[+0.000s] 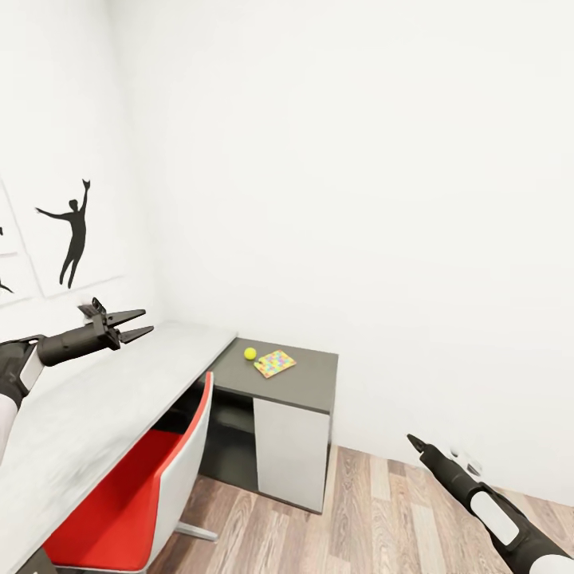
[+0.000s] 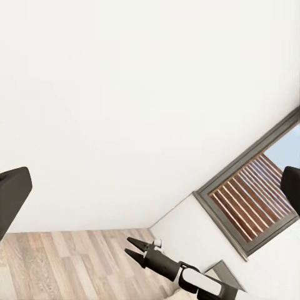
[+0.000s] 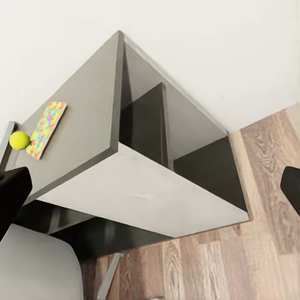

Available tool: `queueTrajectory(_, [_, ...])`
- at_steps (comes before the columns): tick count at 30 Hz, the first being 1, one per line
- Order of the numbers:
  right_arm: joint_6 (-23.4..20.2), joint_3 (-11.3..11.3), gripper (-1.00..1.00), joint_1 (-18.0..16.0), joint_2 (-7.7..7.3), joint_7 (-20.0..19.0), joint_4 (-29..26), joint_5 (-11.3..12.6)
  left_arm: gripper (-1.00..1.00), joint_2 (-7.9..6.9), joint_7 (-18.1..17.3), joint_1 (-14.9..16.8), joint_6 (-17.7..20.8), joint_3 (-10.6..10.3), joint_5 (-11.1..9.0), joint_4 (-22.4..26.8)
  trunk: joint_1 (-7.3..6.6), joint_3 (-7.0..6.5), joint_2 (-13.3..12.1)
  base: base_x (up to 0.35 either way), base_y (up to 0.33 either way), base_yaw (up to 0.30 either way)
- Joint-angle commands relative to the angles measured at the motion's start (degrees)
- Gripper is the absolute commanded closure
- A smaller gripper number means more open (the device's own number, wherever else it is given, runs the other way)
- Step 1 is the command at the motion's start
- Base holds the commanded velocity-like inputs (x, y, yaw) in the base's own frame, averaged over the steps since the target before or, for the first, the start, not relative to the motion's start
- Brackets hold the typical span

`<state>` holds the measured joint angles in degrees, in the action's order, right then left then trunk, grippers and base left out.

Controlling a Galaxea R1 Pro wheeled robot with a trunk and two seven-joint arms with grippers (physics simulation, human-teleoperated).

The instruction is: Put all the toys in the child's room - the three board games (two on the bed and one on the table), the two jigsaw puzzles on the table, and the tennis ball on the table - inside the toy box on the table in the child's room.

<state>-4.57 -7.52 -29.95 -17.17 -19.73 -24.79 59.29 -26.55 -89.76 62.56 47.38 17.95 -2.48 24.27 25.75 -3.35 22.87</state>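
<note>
Both grippers' jaws apart, empty.

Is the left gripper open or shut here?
Open: the left gripper shows two fingers spread apart with nothing between them, above the table.

A home child's room is indicated by a pale grey L-shaped desk (image 1: 96,399), multicoloured jigsaw puzzle (image 1: 275,363) and black dancer-silhouette wall picture (image 1: 73,231).
</note>
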Motion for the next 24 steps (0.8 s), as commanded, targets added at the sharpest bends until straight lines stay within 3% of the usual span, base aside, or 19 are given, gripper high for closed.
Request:
queueTrajectory(1, [-0.16,-0.25,-1.0,-0.02,-0.05,-0.11,0.01,0.59,-1.0,0.0,-0.24,0.02,0.61,0.09,0.11,-0.01,0.03,0.06,0.04,0.092,0.0,-0.023])
queueTrajectory(8, [-0.1,-0.3,-1.0,-0.02,-0.02,-0.21,0.01,0.65,-1.0,-0.01,-0.24,0.02,0.61,0.15,0.12,-0.01,0.03,0.15,0.04,0.13,0.0,-0.112])
queueTrajectory(24, [0.0,-0.16,-1.0,-0.02,0.09,0.18,0.01,0.65,-1.0,-0.09,-0.24,0.02,0.61,0.19,0.11,0.21,0.03,0.02,0.04,0.058,0.0,-0.262])
